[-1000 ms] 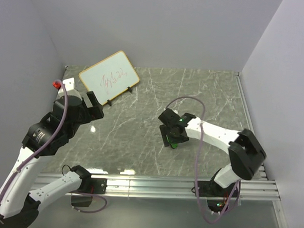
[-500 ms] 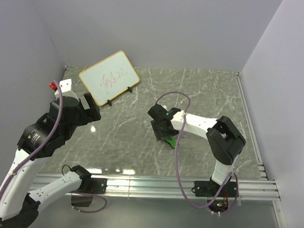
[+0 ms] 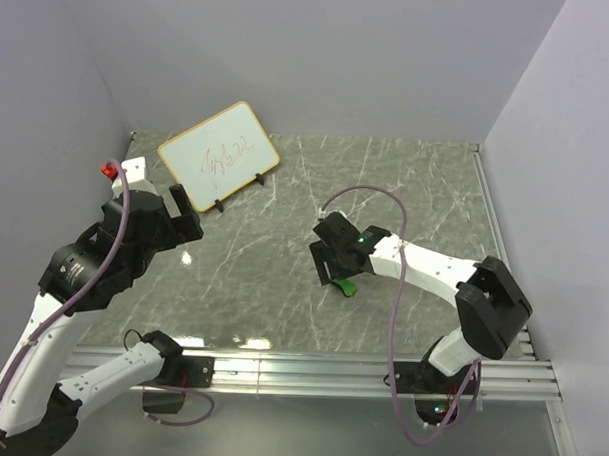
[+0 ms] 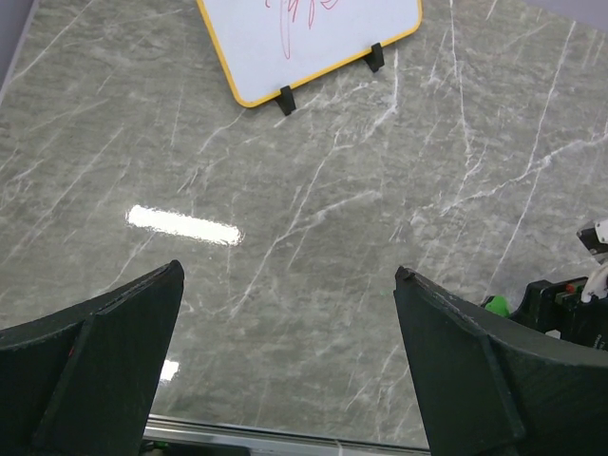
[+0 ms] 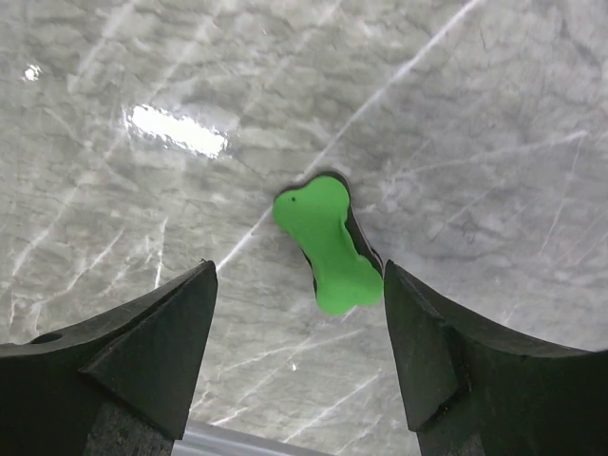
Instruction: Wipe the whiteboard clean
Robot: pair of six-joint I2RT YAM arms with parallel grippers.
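Observation:
The whiteboard point(image 3: 219, 153) stands tilted on black feet at the back left, with red scribbles on it; its lower edge also shows in the left wrist view point(image 4: 313, 43). A green bow-shaped eraser point(image 5: 329, 243) lies flat on the table, just ahead of my open right gripper point(image 5: 299, 275) and nearer its right finger. From above the eraser point(image 3: 346, 287) peeks out under the right gripper point(image 3: 335, 261). My left gripper point(image 3: 182, 212) is open and empty, in front of the whiteboard and apart from it.
The table is grey marble point(image 3: 282, 287) with a metal rail point(image 3: 310, 368) along the near edge. Grey walls close in the left, back and right sides. A bright light reflection point(image 4: 182, 225) lies on the marble.
The right gripper swung left and back right over the eraser and is now above it. The left gripper shifted slightly. The whiteboard has not moved.

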